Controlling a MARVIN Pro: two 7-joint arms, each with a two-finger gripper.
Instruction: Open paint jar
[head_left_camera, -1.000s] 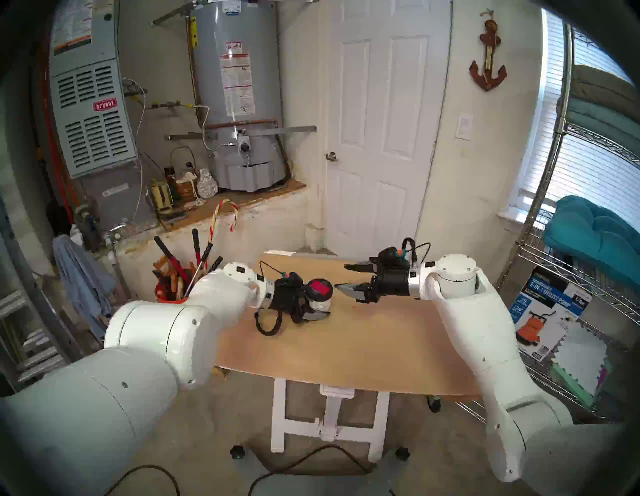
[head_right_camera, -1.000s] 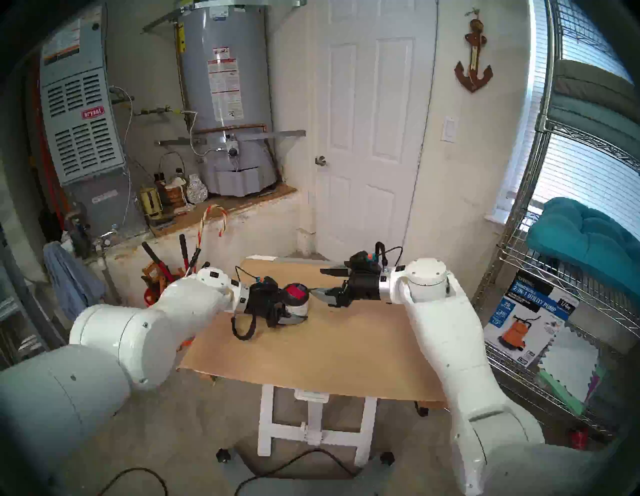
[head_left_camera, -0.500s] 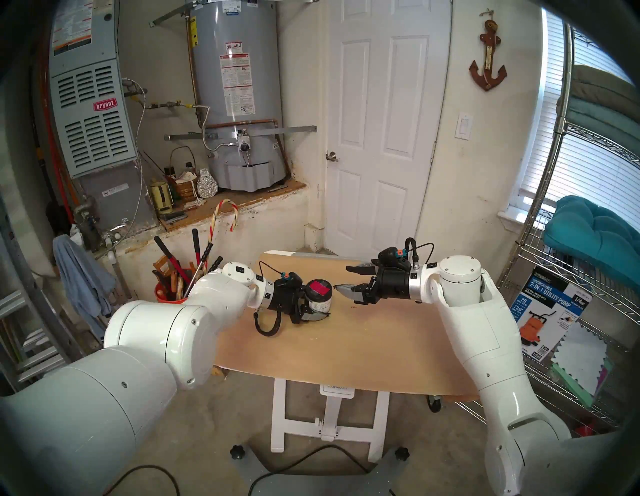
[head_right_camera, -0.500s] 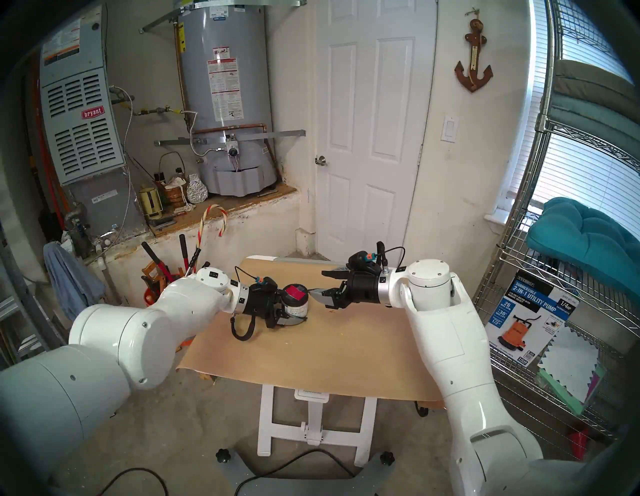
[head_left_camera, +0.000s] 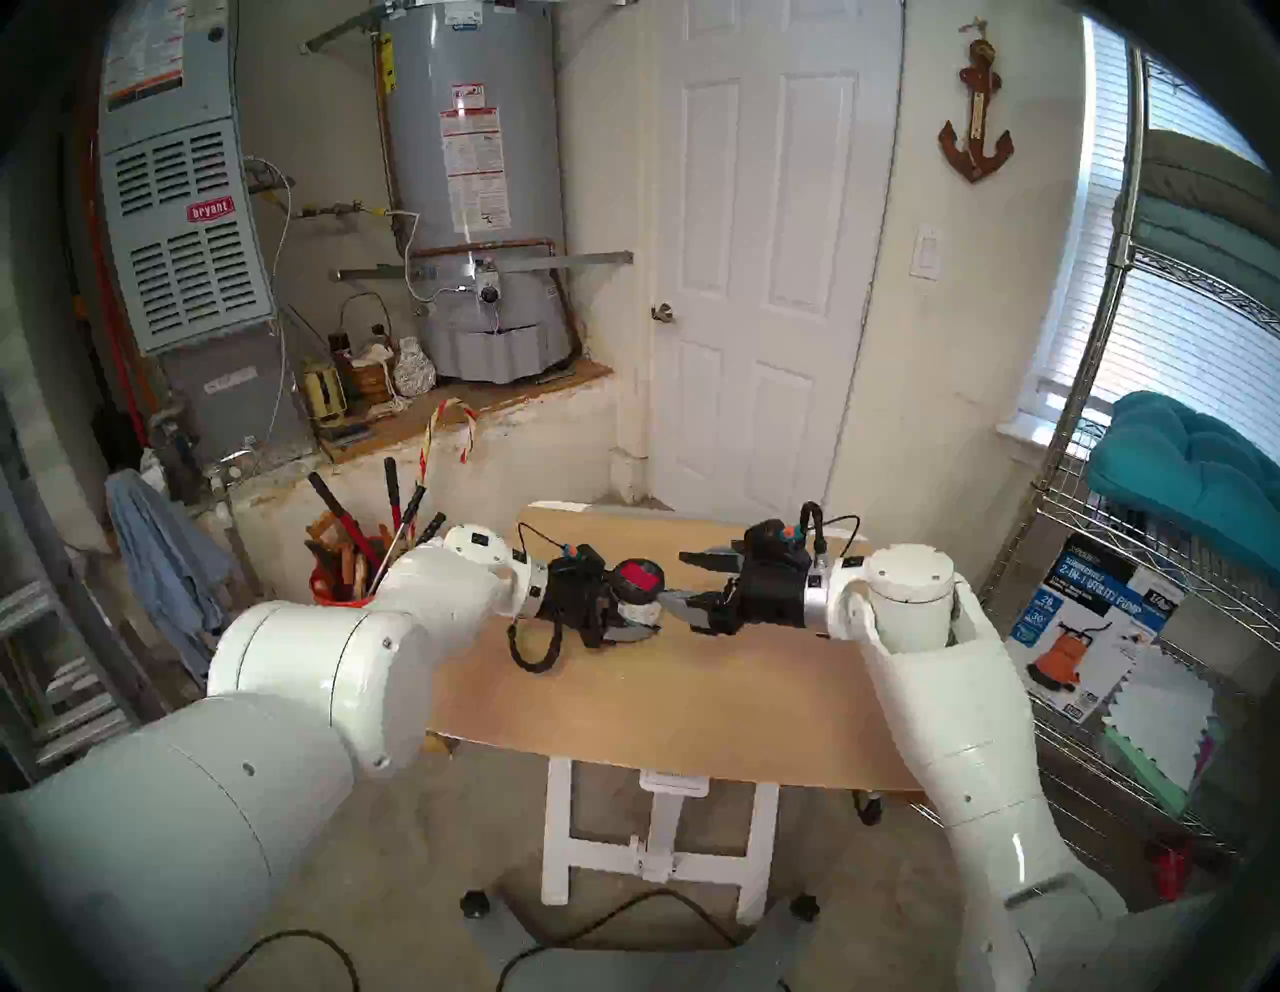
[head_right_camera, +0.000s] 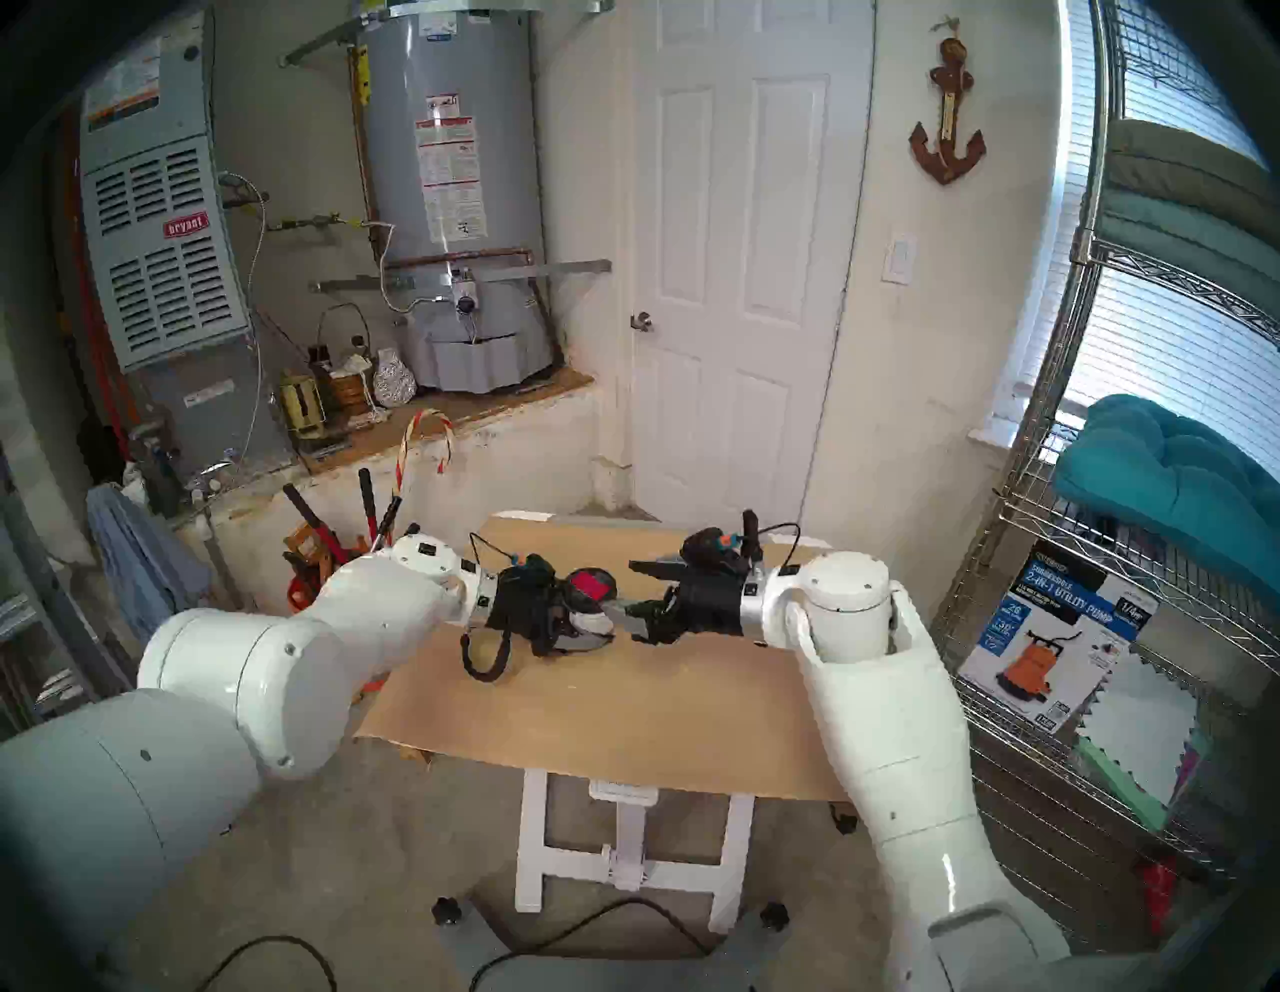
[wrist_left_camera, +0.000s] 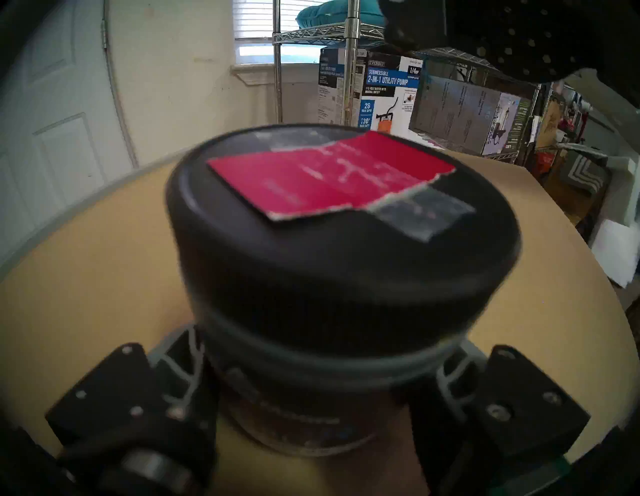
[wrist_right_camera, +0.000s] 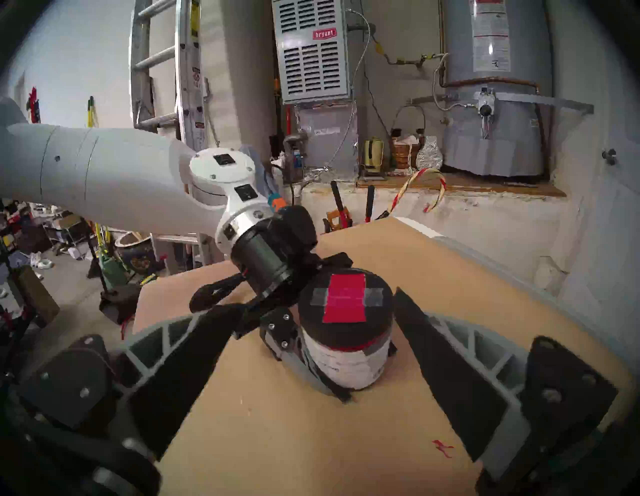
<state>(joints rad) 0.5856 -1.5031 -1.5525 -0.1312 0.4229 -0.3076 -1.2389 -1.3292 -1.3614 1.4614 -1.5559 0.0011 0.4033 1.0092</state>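
My left claw (head_left_camera: 627, 609) is closed on the paint jar (head_left_camera: 641, 601) and grips its white-grey labelled body below the lid. The jar stands upright on the counter (head_left_camera: 692, 693), in the far left part of the brown top. In the left wrist view the two fingers (wrist_left_camera: 180, 391) press on both sides of the jar body, just under the black lid (wrist_left_camera: 343, 249).

The lid is on the jar. On its top there is a red-pink rectangular patch (wrist_right_camera: 344, 298), held with pieces of clear tape at two ends. Between the lid and the label I see a thin red line.

My right claw (wrist_right_camera: 301, 329) is wide open and holds nothing. It comes to the jar from the right side, almost level. In the right wrist view its two fingers (wrist_right_camera: 446, 374) stand on both sides of the lid, apart from it. In the head view, the nearer finger tip (head_left_camera: 675, 601) is just beside the jar; I cannot tell if it touches.

A small red mark (wrist_right_camera: 441, 446) lies on the counter near the right claw.
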